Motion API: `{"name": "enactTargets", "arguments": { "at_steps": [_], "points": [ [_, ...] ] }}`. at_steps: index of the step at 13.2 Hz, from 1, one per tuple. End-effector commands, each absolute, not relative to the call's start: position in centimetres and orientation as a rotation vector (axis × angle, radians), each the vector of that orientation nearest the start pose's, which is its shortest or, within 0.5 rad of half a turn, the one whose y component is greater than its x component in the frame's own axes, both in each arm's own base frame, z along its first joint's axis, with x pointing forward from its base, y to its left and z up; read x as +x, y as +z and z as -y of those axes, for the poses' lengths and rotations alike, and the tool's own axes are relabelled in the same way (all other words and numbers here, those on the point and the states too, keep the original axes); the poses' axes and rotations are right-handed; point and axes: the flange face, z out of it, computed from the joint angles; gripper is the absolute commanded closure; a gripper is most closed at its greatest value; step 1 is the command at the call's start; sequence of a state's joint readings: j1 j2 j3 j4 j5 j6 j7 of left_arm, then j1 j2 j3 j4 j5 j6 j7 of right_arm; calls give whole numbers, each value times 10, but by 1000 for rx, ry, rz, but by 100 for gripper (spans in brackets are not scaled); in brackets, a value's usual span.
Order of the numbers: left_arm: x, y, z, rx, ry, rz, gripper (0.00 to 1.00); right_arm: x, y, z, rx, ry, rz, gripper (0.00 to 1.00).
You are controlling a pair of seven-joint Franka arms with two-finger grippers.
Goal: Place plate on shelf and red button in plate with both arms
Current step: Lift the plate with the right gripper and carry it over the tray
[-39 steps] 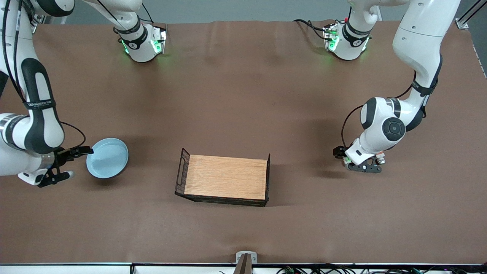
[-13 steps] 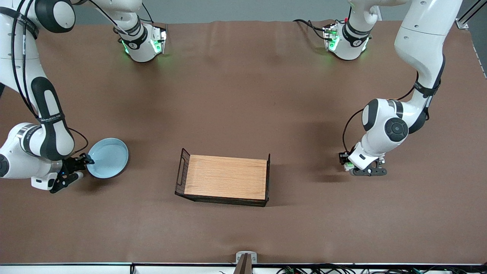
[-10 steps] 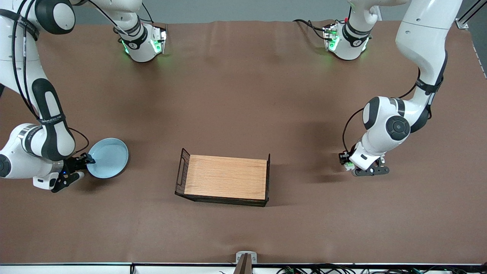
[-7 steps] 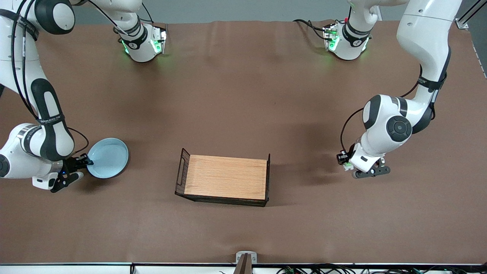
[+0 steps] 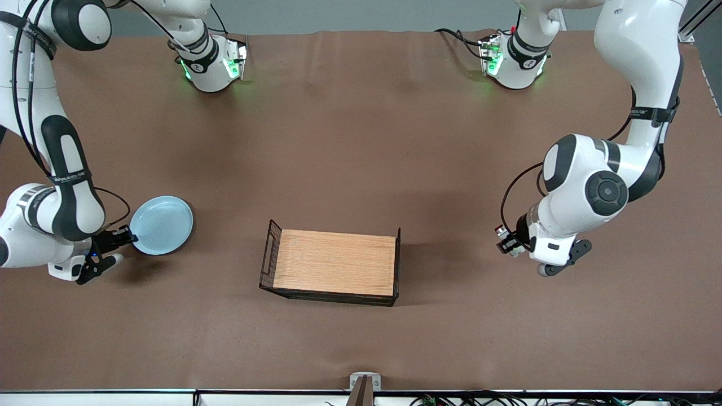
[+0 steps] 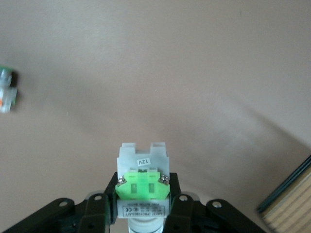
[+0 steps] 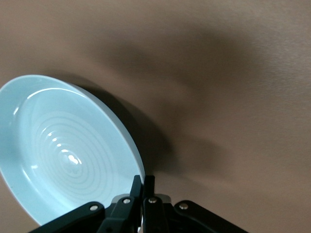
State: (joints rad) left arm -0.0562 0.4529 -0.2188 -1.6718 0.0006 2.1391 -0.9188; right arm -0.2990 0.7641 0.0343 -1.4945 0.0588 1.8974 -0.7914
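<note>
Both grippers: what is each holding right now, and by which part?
Right gripper pinches the plate by its rim. Left gripper clamps the red button by the sides of its green-blocked body.

Brown cloth-covered table (image 5: 350,141), wooden tray (image 5: 333,263) with black wire sides resting near its middle toward the front camera, two arm bases standing along the farthest edge, a small part with an orange-red block (image 6: 7,96) lying on the bare cloth.
</note>
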Motion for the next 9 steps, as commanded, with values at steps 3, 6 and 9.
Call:
{"name": "enactTargets", "arguments": {
  "at_steps": [3,6,9],
  "points": [
    [660,411,189,-2908,70,1496,100,646,226,170,-2695,465,495,97],
    [659,446,190,-2864,81,1567,100,640,259,156,-2660,528,335,97],
    [661,479,187,-2802,88,1670,100,632,305,137,-2652,619,161,96]
  ]
}}
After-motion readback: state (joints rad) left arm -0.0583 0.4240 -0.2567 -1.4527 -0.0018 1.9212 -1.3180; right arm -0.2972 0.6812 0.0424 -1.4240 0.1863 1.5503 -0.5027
